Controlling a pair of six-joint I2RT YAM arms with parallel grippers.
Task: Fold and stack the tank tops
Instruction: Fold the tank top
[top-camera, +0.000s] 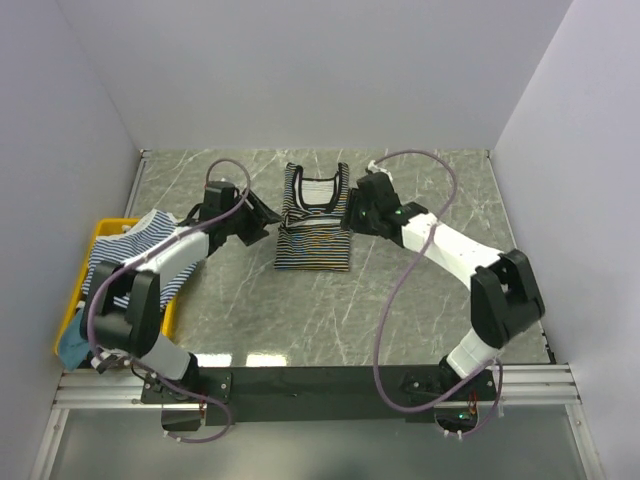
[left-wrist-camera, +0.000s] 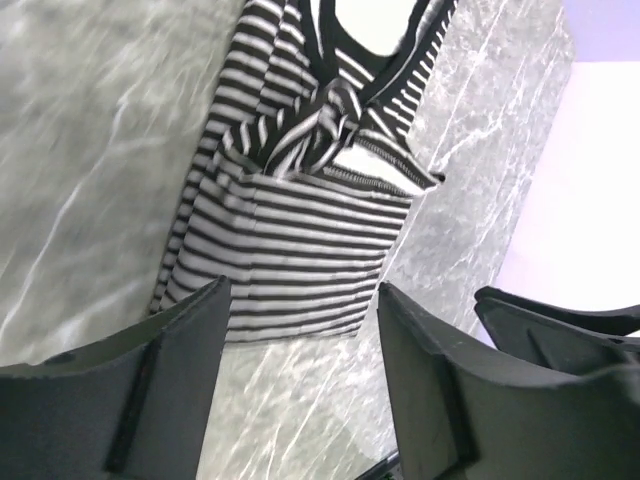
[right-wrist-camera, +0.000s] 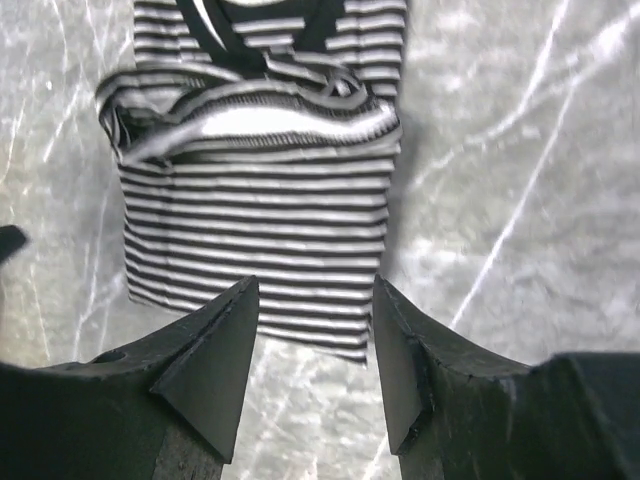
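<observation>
Left claw (left-wrist-camera: 302, 292) spread wide (empty), right claw (right-wrist-camera: 315, 288) parted, both facing inward

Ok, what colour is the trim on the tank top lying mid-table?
Black: the striped tank top has black neckline trim, clearest in the right wrist view.

**One top mid-table, the rest in the bin on your left**

You have one tank top (top-camera: 315, 228) lying flat on the table (top-camera: 430, 290), roughly centred left to right and toward the far side, with its straps at the far end and its hem folded up to the middle. The left gripper (top-camera: 266, 216) sits just beside its left edge and the right gripper (top-camera: 351, 214) just beside its right edge. Well to the left, the bin (top-camera: 103, 231) stands at the table's left edge with the other tank tops (top-camera: 150, 228) heaped in it. The left arm (top-camera: 185, 248) reaches over them.
</observation>
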